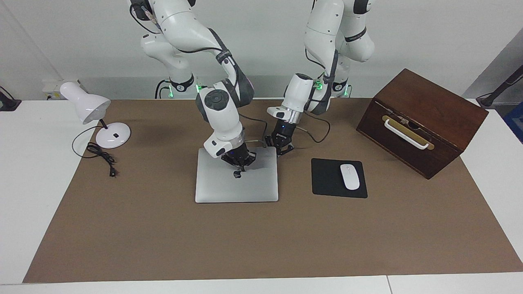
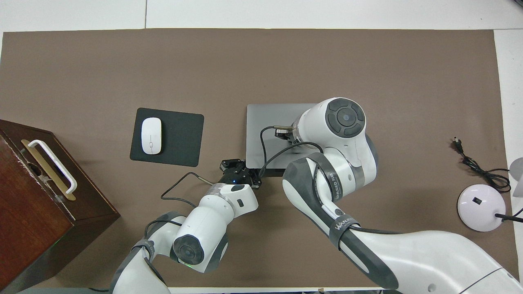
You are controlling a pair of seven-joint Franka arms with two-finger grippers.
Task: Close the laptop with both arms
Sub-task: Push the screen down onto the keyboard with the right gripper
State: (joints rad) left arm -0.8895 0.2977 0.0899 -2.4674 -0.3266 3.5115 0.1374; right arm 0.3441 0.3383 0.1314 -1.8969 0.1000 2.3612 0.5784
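Laptop (image 1: pixel 236 179) lies flat on the brown mat (image 1: pixel 163 241) mid-table, lid down with the dark logo facing up, so the closing itself looks done or all but done; judging from this, what is left is at most a last press to seat the lid and then pulling both arms clear. Right gripper (image 1: pixel 241 162) is on top of the lid, tips down just on the robot side of the logo, seemingly touching or pressing the surface; its fingers look drawn together and hold nothing. In the overhead view this gripper is hidden under its own wrist, so contact is read from the facing view only. Left gripper (image 1: pixel 281 148) sits at the laptop's corner nearest the robots on the left arm's side, tips spread apart, holding nothing; whether they touch the lid edge or just hang beside it, can't tell. Mouse pad (image 1: pixel 327 179) with the white mouse (image 1: pixel 350 176) lies beside the laptop toward the left arm's end, wooden box (image 1: pixel 425 122) further that way, and the desk lamp (image 1: pixel 88 108) at the right arm's end.
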